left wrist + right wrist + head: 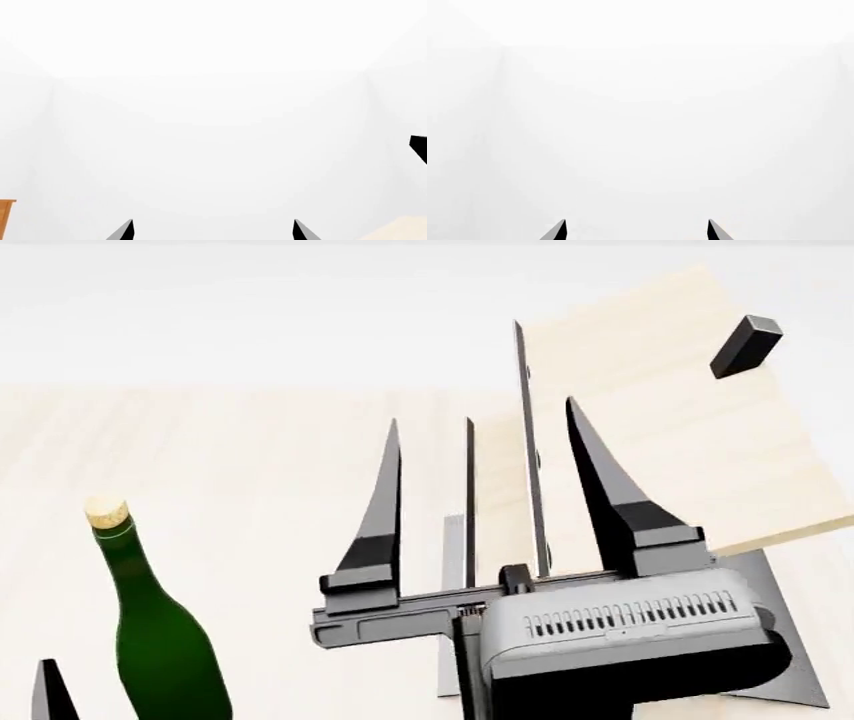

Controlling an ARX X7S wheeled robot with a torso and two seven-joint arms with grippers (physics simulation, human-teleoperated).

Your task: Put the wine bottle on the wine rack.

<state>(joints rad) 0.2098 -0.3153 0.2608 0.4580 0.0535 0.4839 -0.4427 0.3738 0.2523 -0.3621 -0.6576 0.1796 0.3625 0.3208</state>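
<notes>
Standing upright, one wine bottle (pixel 158 640), one wine rack (pixel 641 440), right pincer (pixel 487 450) spread.

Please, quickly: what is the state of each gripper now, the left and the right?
Left gripper: open, holding nothing.
Right gripper: open, holding nothing, in front of the wine rack.

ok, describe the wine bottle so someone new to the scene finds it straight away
Start at the pale wood table in the head view. The wine rack with its slanted boards rises at the right, behind the open right gripper; look to the opposite, left side. There the wine bottle stands upright: dark green glass, long neck, tan cork, the only green thing in sight.
</notes>
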